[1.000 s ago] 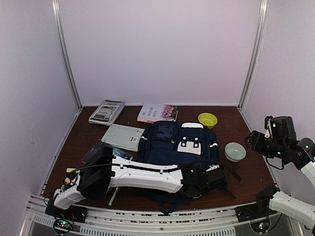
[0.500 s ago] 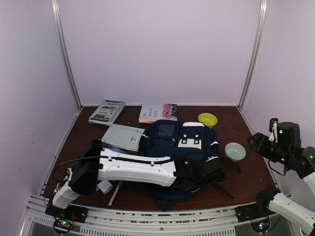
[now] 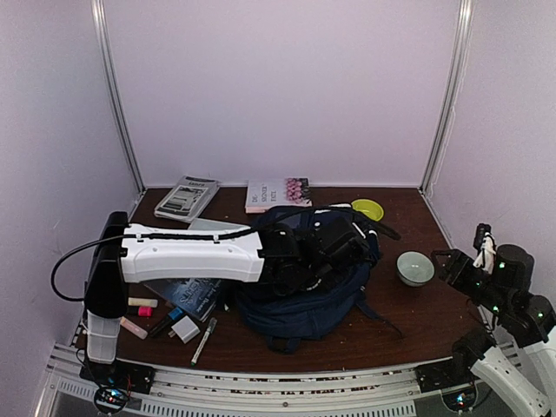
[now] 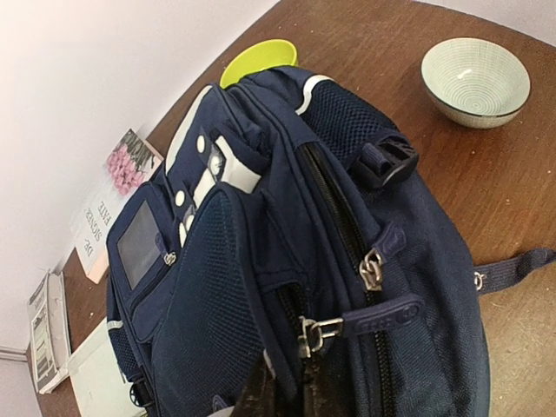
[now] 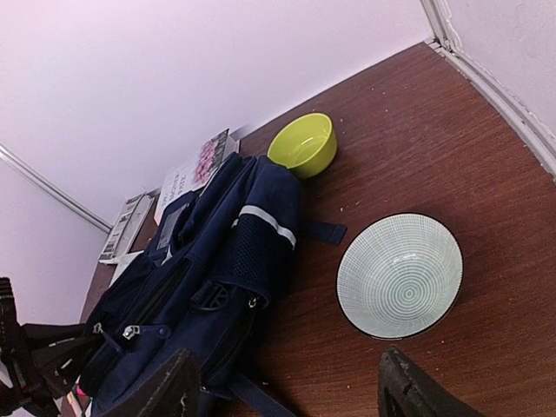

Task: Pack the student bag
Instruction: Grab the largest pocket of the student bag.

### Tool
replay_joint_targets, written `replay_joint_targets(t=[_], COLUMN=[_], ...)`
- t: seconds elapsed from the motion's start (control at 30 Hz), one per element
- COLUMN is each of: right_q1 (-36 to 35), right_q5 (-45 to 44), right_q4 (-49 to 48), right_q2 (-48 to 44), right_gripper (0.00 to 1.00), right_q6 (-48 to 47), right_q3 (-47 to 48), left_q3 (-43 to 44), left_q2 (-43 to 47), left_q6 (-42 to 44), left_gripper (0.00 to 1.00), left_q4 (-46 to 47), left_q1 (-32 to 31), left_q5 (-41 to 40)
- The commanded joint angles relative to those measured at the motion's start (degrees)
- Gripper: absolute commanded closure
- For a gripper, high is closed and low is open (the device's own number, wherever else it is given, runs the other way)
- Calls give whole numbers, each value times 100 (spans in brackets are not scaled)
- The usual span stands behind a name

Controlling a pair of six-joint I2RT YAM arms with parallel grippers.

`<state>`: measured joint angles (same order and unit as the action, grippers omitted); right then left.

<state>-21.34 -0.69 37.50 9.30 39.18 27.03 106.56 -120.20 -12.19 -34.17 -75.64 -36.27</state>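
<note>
The student bag (image 3: 308, 287) is a navy-blue backpack with white trim, standing bunched up in the middle of the table. My left gripper (image 3: 337, 246) reaches over it from the left and is shut on its fabric at the top. In the left wrist view the bag (image 4: 261, 252) fills the frame, and my left gripper (image 4: 294, 387) pinches a fabric edge just below a metal zipper pull (image 4: 314, 334). My right gripper (image 3: 453, 265) is open and empty at the right edge, apart from the bag. In the right wrist view the right gripper (image 5: 291, 387) has its fingers (image 5: 165, 387) spread wide, with the bag (image 5: 200, 287) on the left.
A pale green bowl (image 3: 415, 268) (image 5: 400, 274) sits right of the bag. A yellow-green bowl (image 3: 368, 208) (image 5: 304, 143) and a pink book (image 3: 276, 195) lie behind it, with a grey booklet (image 3: 187, 198) at back left. A pen (image 3: 208, 328), an eraser (image 3: 185, 329) and markers lie front left.
My left arm has risen and swung back, pulling the bag up from lying flat into a bunched, upright heap. Small items at front left now show. The right gripper barely moved.
</note>
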Motion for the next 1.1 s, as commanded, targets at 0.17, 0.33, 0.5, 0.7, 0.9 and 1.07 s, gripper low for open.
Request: replay_joint_targets(t=[0.17, 0.33, 0.5, 0.7, 0.9, 1.07], right_q1=[27, -434, -1806, -2722, -3098, -3359], right_q5=[1664, 2415, 1241, -34, -659, -798], right_q4=[-1744, -2969, -3063, -3996, -5461, -6225], right_q2=[-416, 470, 1384, 1790, 2223, 2888], right_gripper=[39, 45, 44, 45, 46, 47], right_q6=[400, 483, -368, -1387, -2152, -2649], right_q3=[-1037, -1325, -967, -1233, -1648, -1922], left_q3=[-435, -367, -287, -314, -301, -289], left_q2=[878, 995, 1007, 1082, 1145, 1215], left_q6=[-94, -47, -50, -86, -151, -232], left_gripper=[100, 100, 100, 100, 100, 100], left_q4=[378, 412, 417, 403, 433, 430], left_q1=[525, 617, 620, 620, 620, 620], left_q5=[-226, 179, 453, 690, 1043, 1061])
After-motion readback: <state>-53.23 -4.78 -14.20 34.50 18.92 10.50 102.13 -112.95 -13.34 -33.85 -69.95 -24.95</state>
